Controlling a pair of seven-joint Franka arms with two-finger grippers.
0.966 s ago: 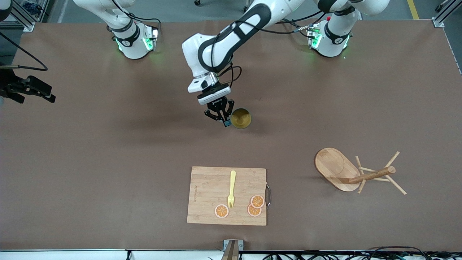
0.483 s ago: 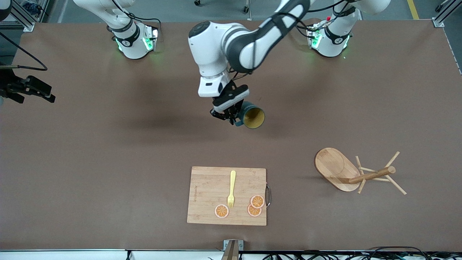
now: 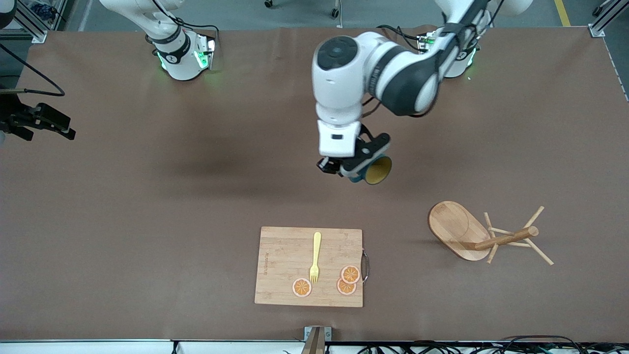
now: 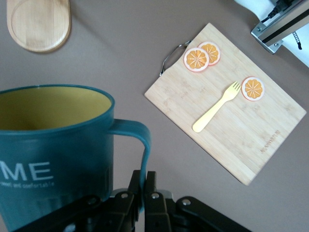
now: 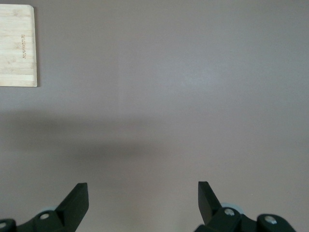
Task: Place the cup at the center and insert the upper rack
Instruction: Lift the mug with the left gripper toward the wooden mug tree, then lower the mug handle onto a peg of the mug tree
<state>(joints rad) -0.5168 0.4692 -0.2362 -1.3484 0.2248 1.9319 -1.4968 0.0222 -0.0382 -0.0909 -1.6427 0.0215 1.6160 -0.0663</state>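
The left tool (image 3: 355,168) is pinching the cup (image 3: 374,169) by its handle and carrying it tilted in the air over the bare middle of the desk (image 3: 147,206), so the cup is not yet being set down. The mug tree (image 3: 484,235) is standing upright on the desk, well apart from the left tool and toward the left arm's end, untouched. The right tool (image 5: 143,203) is waiting with fingers spread over bare desk, holding nothing

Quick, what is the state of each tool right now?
Left tool: closed on the handle of the cup, held in the air over the table's middle.
Right tool: open, holding nothing, waiting above bare table.
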